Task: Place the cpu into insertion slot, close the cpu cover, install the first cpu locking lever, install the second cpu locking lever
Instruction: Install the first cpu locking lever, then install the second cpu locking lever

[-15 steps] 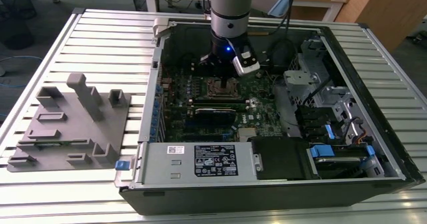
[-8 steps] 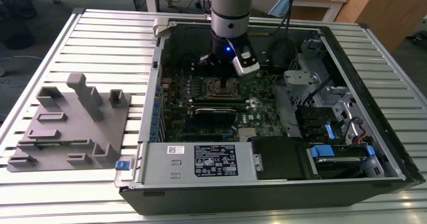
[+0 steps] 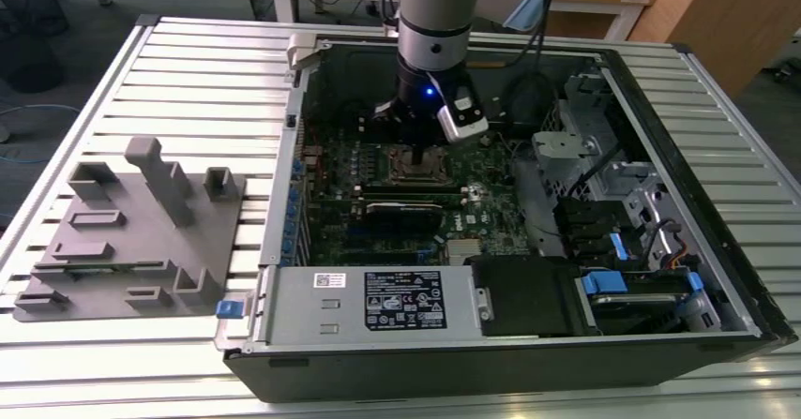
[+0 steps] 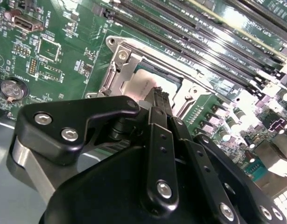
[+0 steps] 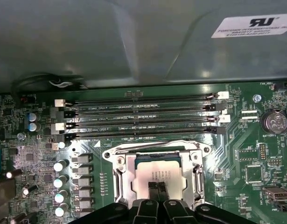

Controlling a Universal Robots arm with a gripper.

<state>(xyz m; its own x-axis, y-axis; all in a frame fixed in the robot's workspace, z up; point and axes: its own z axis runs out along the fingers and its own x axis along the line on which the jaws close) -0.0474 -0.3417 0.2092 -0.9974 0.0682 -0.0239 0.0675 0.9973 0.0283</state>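
The chip's (image 5: 158, 176) pale metal face is partly hidden by the gripper (image 5: 157, 189), its fingers pressed together, within the silvery frame (image 5: 119, 175).

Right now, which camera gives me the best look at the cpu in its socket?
The first wrist view: the cpu faces the camera squarely inside the cpu cover, with the gripper over its near edge. The second wrist view shows it slanted and partly hidden behind the gripper. In the exterior view the arm covers the socket area.

One cpu (image 5: 158, 175) is seen, seated in one insertion slot (image 5: 119, 175). Four long memory slots (image 5: 143, 115) are counted above it in the first wrist view, and one coin battery (image 5: 273, 122) at the right edge.
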